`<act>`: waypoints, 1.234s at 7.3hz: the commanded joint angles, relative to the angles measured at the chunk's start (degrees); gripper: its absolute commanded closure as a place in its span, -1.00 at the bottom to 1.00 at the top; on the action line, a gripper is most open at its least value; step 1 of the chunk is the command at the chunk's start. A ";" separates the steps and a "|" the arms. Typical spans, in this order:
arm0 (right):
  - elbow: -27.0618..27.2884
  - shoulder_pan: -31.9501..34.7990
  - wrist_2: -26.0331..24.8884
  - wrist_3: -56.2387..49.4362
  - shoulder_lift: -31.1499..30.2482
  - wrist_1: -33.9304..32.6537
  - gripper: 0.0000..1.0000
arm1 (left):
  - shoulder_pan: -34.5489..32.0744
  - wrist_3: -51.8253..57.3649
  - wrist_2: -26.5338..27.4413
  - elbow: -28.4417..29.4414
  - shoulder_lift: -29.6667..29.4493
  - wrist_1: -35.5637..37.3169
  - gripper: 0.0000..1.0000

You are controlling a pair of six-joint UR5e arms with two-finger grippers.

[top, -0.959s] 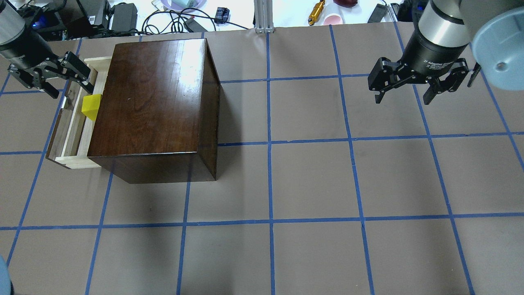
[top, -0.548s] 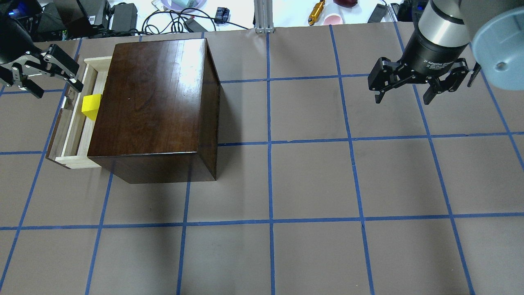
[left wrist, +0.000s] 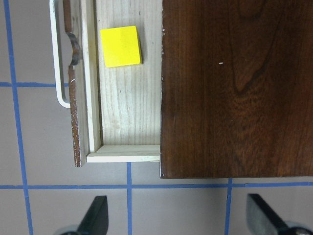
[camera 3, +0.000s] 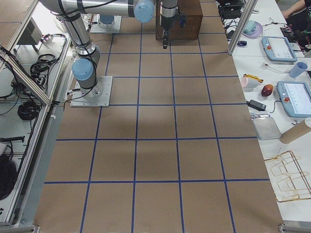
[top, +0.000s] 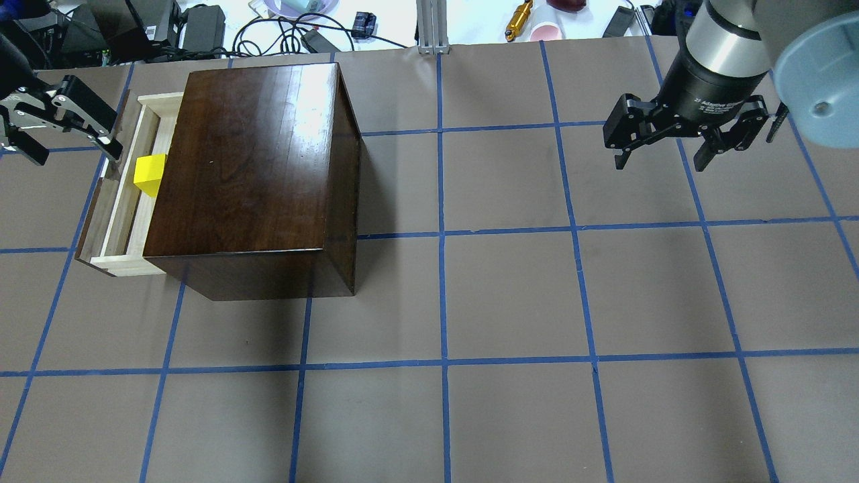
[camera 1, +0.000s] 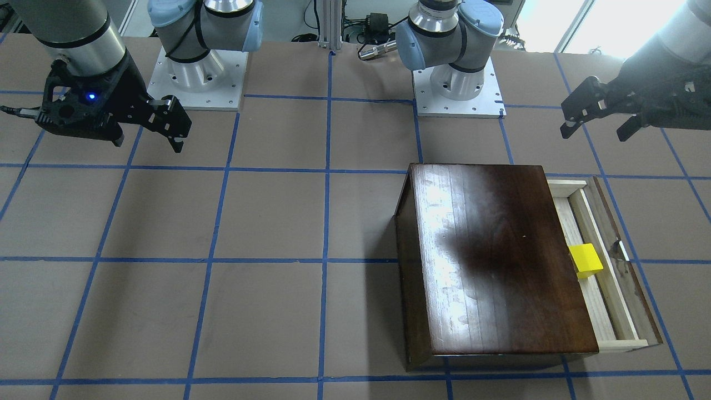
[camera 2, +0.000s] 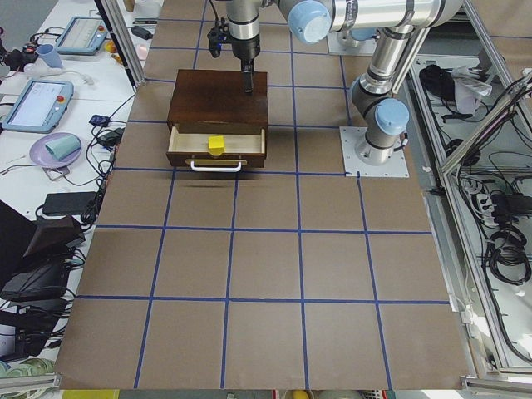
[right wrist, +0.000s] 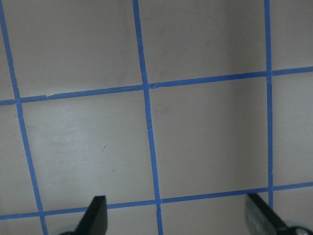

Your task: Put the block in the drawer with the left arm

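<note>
"Where is the block [top: 149, 174] sitting?"

"Inside the open drawer [top: 126, 225], right by the box [top: 248, 161]. The left claw [top: 75, 155] is hanging wide and empty nearby. Rising high, it is not bumping the drawer or jolting the block."

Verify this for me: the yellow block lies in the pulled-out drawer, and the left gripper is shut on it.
One part is wrong. The block does lie in the pulled-out drawer, but the left gripper is not shut on it. It is open, holds nothing and is off beside the drawer's front. The overhead exterior view shows this.
</note>
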 commanded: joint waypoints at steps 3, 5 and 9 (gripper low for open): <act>-0.03 0.00 0.00 0.00 0.00 0.00 -1.00 | -10.82 -14.77 0.25 -0.28 -0.92 2.66 -1.00; -0.03 0.00 0.00 0.00 0.00 0.00 -1.00 | -14.88 -18.59 0.25 -0.37 -2.24 4.15 -1.00; -0.03 0.00 0.00 0.00 0.00 0.00 -1.00 | -16.56 -19.56 0.16 -0.46 -4.26 8.37 -1.00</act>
